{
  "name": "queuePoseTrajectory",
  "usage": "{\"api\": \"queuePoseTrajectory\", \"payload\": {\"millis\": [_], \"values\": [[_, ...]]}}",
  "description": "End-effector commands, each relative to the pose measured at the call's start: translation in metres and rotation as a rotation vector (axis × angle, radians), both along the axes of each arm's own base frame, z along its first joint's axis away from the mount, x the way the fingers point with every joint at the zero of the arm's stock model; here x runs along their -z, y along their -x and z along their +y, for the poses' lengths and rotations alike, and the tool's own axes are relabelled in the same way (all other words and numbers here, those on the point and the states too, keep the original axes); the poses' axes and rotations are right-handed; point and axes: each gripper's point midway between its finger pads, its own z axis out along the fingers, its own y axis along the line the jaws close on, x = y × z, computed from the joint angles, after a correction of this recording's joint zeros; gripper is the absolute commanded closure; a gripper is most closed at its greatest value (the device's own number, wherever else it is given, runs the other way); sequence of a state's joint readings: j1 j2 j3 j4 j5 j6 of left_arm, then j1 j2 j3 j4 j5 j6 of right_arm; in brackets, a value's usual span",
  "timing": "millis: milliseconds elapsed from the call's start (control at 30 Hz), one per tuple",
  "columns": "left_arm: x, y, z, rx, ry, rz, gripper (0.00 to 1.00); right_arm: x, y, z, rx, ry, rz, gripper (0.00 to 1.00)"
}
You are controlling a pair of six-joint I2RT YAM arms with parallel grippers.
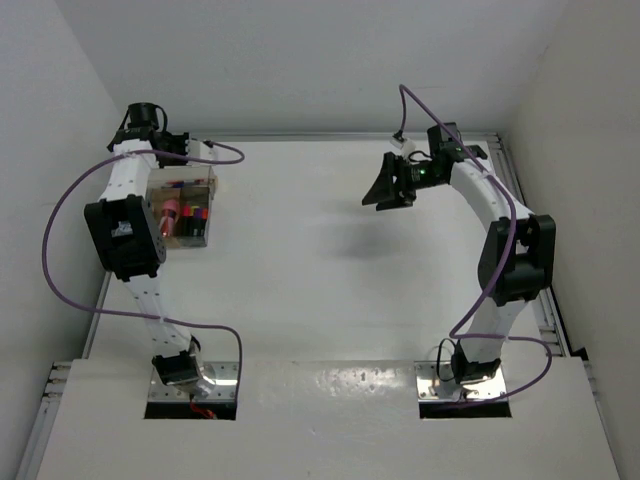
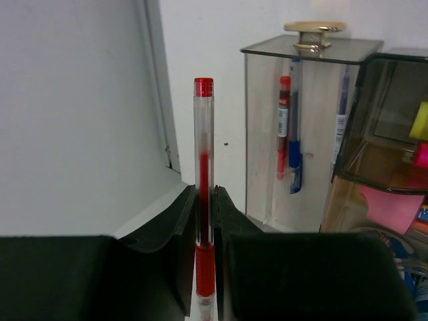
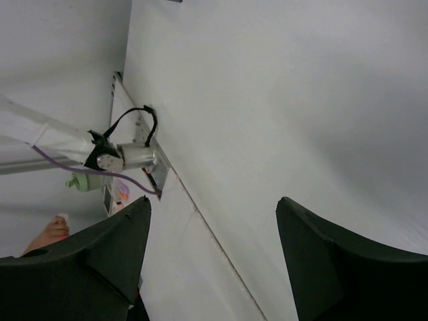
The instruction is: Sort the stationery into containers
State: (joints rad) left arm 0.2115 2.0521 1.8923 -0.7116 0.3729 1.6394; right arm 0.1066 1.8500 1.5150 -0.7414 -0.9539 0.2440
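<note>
My left gripper point(image 2: 204, 195) is shut on a thin red pen point(image 2: 204, 134), which stands upright between the fingers with its red cap on top. It is beside the organiser box point(image 2: 264, 134), at the box's far left side point(image 1: 208, 215). The box's smoky tall compartment holds a red pen point(image 2: 284, 127) and a blue pen point(image 2: 295, 160). A yellow highlighter cap point(image 2: 420, 120) and a pink pad point(image 2: 391, 204) show in the lower compartments. In the top view the left gripper point(image 1: 178, 146) is at the table's back left. My right gripper point(image 1: 385, 190) is open and empty point(image 3: 214, 200), raised over the back middle of the table.
The left wall and the table's metal edge rail point(image 2: 160, 100) are close to the held pen. A gold knob point(image 2: 314, 28) sits on the tall compartment's lid. The left arm's base and purple cable point(image 3: 127, 157) show in the right wrist view.
</note>
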Motion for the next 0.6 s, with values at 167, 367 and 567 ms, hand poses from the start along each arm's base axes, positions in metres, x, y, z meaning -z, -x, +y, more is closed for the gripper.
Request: {"api": "queuePoseTrajectory", "payload": {"millis": [167, 367, 567], "values": [[0.033, -0.007, 0.013, 0.046, -0.070, 0.065, 0.94, -0.005, -0.008, 0.000, -0.023, -0.046, -0.041, 0.26], [0.048, -0.004, 0.023, -0.001, -0.050, 0.095, 0.83, -0.002, -0.011, -0.002, -0.029, -0.043, -0.027, 0.25], [0.057, -0.002, 0.043, -0.065, -0.062, 0.090, 0.51, -0.002, -0.010, -0.003, -0.030, -0.042, -0.020, 0.25]]}}
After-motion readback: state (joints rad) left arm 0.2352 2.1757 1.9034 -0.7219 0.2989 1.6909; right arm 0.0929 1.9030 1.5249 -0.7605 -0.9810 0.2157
